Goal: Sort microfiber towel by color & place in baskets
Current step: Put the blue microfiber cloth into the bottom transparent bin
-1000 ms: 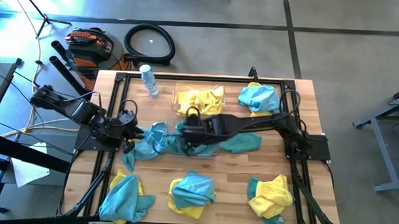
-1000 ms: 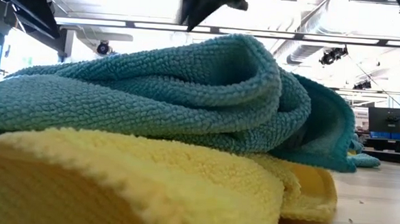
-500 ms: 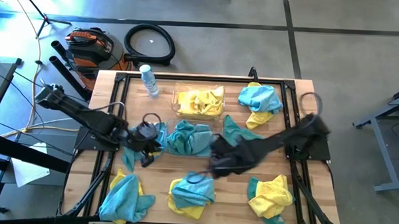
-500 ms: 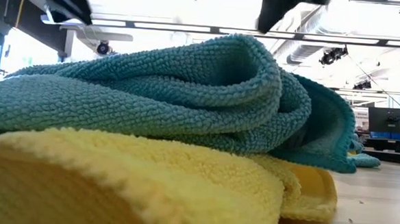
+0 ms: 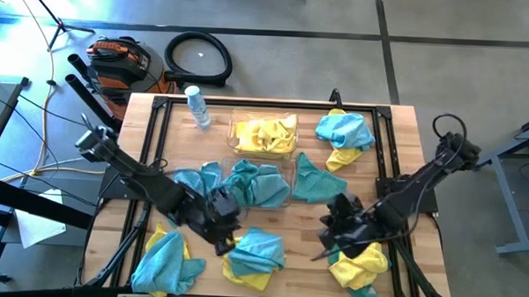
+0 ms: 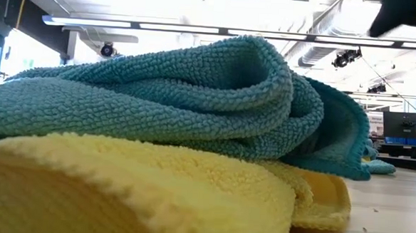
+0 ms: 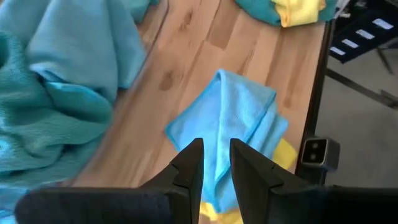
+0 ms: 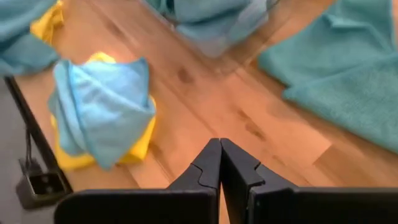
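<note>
The right claw (image 5: 330, 240), pressed together and empty, has swung away from the clear plastic basket (image 5: 262, 177) now holding soft teal towels (image 5: 250, 181). The left claw (image 5: 224, 226), a little spread, moves over the teal-and-yellow towel pile (image 5: 254, 255), likely next.

table (image 5: 397, 135): wood | on it: towel piles (image 5: 254, 257), two baskets (image 5: 234, 130), bottle (image 5: 196, 106)

No writing, label, brand mark, number or sign can be read anywhere in these views, whether on the cloths, the clear bins, the bottle, the wooden table, the arms or the room behind.
</note>
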You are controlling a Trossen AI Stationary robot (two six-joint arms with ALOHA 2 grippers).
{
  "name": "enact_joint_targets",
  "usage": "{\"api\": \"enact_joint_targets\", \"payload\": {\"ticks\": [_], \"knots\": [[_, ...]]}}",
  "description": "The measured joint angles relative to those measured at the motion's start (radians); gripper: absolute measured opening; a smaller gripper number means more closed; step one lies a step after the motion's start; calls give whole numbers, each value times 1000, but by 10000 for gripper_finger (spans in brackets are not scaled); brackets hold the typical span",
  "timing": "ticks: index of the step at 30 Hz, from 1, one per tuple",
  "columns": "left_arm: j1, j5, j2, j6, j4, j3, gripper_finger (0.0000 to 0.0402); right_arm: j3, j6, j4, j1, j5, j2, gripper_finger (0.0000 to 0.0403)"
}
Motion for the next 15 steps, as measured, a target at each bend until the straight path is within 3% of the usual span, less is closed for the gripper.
{"api": "enact_joint_targets", "payload": {"ticks": [8,15], "knots": [[-32,-8,255,-115,-151,244,64,-59,-2,15,66,-2,-24,0],[-28,55,413,-174,-158,301,64,-59,-29,11,86,-9,-24,0]]}}
